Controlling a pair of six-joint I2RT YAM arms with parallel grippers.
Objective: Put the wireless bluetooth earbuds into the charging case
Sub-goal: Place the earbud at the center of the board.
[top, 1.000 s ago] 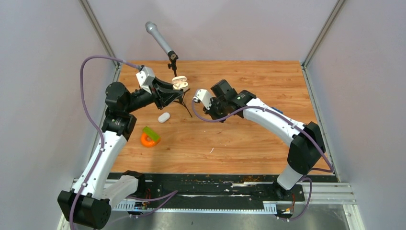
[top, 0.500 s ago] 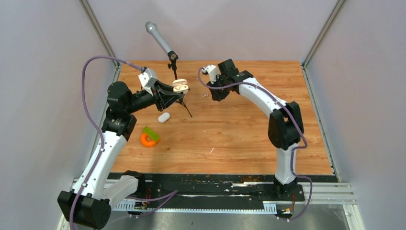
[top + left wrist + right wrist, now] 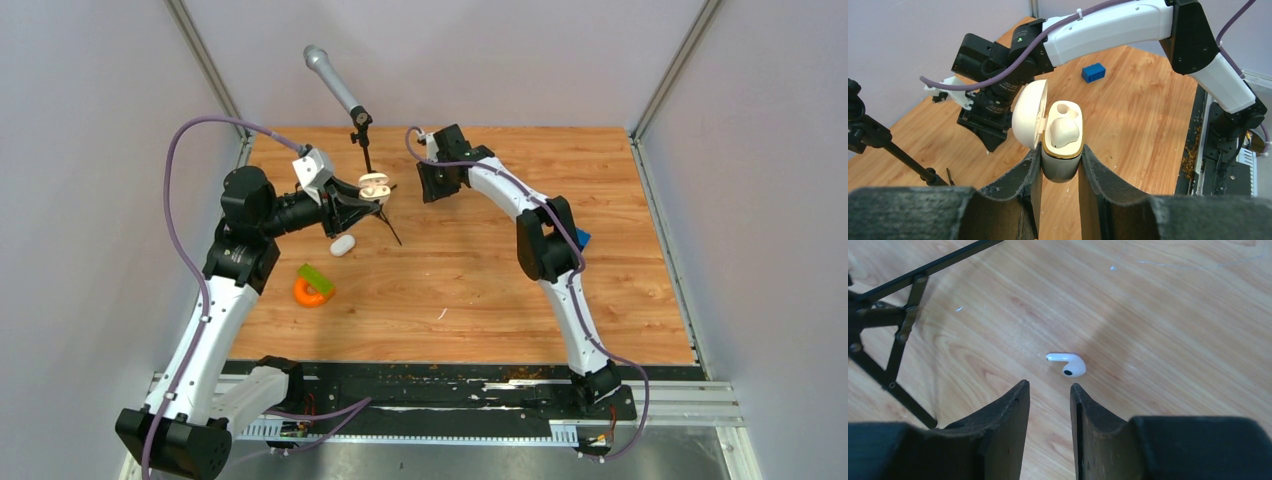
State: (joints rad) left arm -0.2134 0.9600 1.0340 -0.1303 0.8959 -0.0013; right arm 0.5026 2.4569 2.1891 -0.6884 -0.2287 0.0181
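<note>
left wrist, end effector (image 3: pixel 1060 159) grips open charging case (image 3: pixel 1061 170), earbud (image 3: pixel 1064 133) seemingly inside

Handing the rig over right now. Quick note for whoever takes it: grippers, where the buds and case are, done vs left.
Grippers: the left gripper is shut on the charging case, held above the table with the lid open. The right gripper is open and empty, just short of the loose earbud, which lies on the table.
Done: the first earbud sits in the case; the other socket is empty.
Left: pick up the loose earbud and seat it in the empty socket.
</note>
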